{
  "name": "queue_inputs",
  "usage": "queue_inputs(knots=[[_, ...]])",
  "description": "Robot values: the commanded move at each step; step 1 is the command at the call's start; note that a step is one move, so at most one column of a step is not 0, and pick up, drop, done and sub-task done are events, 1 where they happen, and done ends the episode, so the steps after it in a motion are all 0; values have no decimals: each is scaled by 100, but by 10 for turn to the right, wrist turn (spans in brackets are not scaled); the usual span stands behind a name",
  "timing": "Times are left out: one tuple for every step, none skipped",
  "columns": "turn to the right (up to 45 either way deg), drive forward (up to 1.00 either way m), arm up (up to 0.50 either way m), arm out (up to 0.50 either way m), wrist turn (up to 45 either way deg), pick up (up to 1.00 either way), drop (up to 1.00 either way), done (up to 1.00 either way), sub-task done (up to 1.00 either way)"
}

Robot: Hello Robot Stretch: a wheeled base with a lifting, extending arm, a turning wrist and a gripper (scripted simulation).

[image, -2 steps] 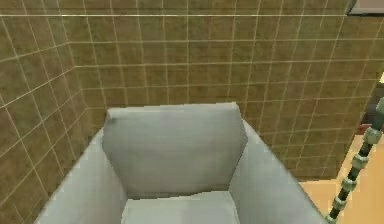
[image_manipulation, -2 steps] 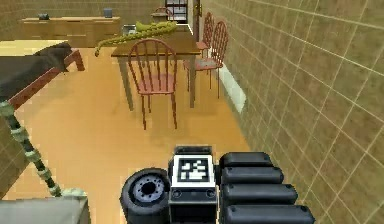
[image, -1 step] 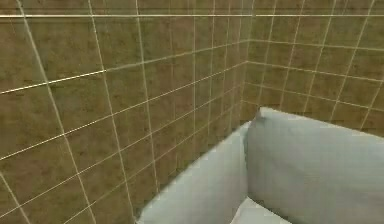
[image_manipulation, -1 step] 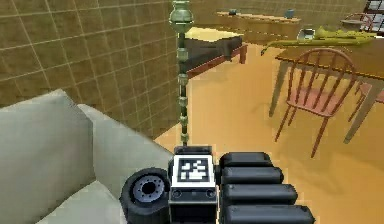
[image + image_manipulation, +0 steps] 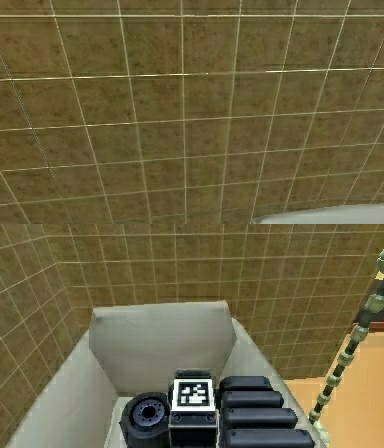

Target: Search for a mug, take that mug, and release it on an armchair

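Note:
A pale grey armchair (image 5: 160,339) with a high back and two side arms stands against a brown tiled wall in the arm side view. The dark arm bar (image 5: 250,409) rises from the bottom edge over the chair's seat. A white marked square (image 5: 193,392) sits at its end. Left of that square is the gripper's dark round body (image 5: 148,419), low over the seat. I cannot make out its far end or fingers, so I cannot tell whether it holds anything.
Brown tiles (image 5: 180,100) spread across the forward view, with a pale curved edge (image 5: 320,215) at the bottom right. A thin jointed green-and-beige pole (image 5: 345,359) stands right of the armchair over tan floor (image 5: 355,409).

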Motion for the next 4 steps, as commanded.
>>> queue_inputs(knots=[[0, 0, 0, 26, 0, 0, 0, 0, 0], [0, 0, 0, 0, 450, 0, 0, 0, 0], [0, 0, 0, 0, 450, 0, 0, 0, 0], [0, 0, 0, 0, 360, 0, 0, 0, 0]])
